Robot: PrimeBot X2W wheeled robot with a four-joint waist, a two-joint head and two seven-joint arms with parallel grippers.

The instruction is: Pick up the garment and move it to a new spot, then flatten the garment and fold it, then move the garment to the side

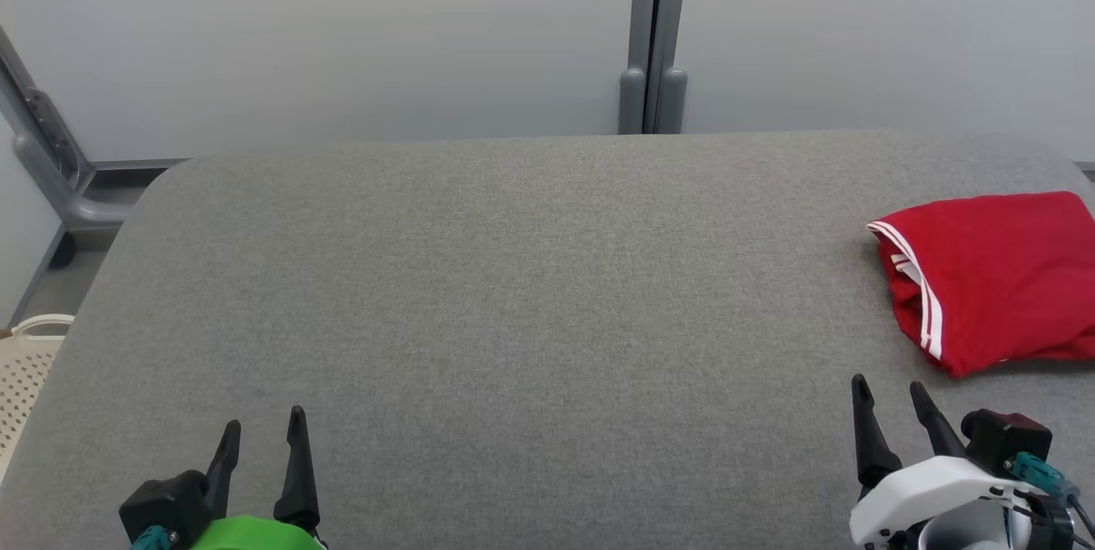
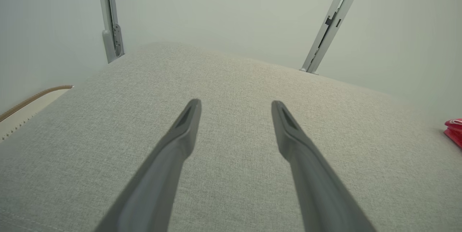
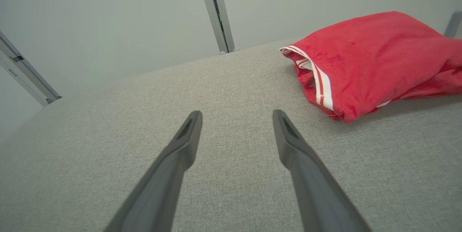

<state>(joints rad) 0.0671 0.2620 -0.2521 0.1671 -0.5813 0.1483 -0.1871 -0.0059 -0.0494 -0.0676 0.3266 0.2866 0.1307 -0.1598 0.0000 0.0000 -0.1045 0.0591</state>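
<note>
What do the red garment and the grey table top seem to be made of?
Garment: probably soft knit fabric, matte and slightly fuzzy up close, with white stripes along one edge. Table top: seems covered in grey woven cloth, matte; a fine flecked weave shows, and rounded corners hint at padding, uncertainly.

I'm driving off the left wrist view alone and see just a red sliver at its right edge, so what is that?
Observer: A red garment, bunched and folded over itself, near the right edge of the table.
Operator: Which pincer is closer to it?
Observer: The right pincer, open and empty, just short of the garment's near corner.
Operator: Are they touching?
Observer: No, bare grey table shows between them in the right wrist view.
</note>
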